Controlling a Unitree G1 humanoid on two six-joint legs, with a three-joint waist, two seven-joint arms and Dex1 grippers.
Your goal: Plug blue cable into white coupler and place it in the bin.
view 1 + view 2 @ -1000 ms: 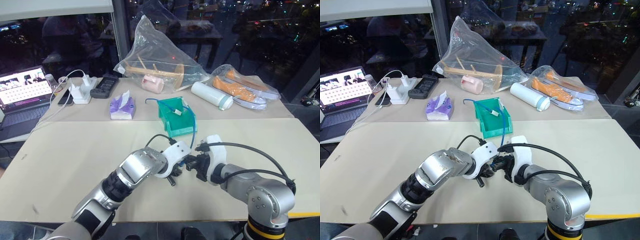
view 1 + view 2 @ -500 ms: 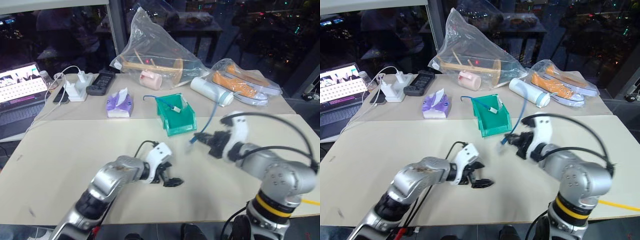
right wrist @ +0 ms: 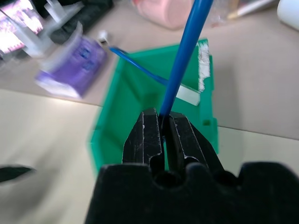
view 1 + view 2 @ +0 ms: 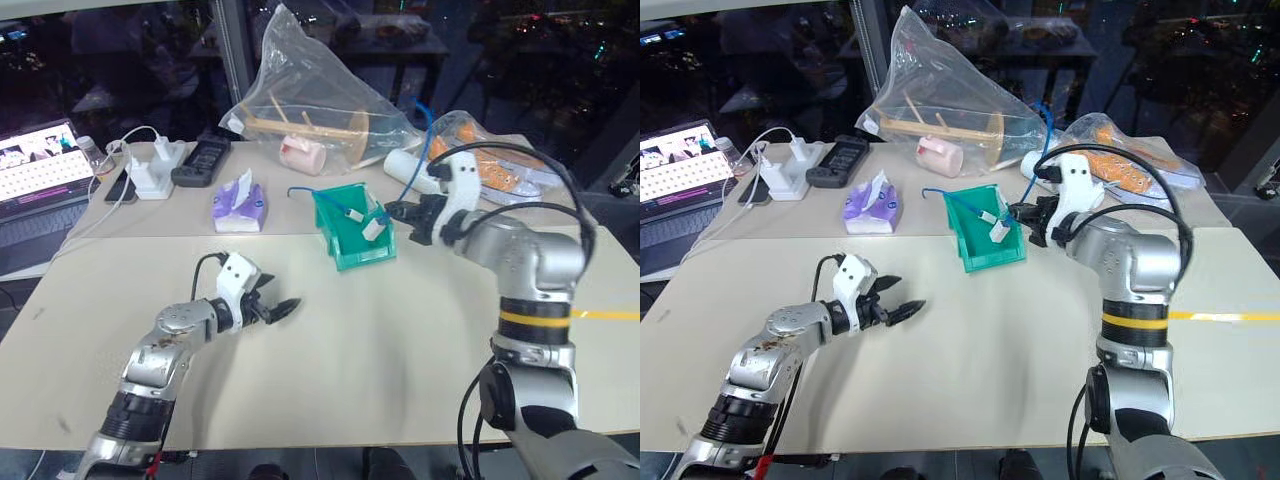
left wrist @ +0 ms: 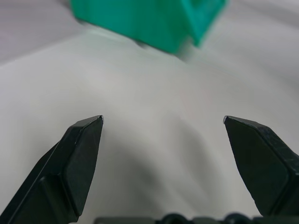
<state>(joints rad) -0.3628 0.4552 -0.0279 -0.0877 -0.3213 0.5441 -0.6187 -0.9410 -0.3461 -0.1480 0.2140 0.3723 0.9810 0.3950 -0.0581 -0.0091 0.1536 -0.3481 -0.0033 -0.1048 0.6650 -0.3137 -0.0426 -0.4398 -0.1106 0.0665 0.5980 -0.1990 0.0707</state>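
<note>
I see my right gripper [image 4: 400, 214] raised beside the right wall of the bin [image 4: 352, 250], its fingers pressed together on the blue cable [image 3: 184, 53]. From the pinch the cable runs up and arcs over the clutter toward the far edge of the table [image 4: 400, 330], and a short piece hangs down with the white coupler [image 4: 372, 228] at its end, dangling at the bin's right rim, partly over the opening; I cannot tell if it touches the rim. In the right wrist view the cable passes straight between the closed fingers, with the green bin under it. A second blue cord [image 4: 318, 196] with a small white end lies in the bin and pokes out over its far left corner. The bin stands near the middle of the table, straddling the seam. My left gripper [image 4: 272, 308] is low over the near left part of the table, well apart from the bin, fingers spread wide and empty; its wrist view shows bare table between the two black fingertips [image 5: 86, 140]. A purple tissue pack [image 4: 240, 208] sits left of the bin.
</note>
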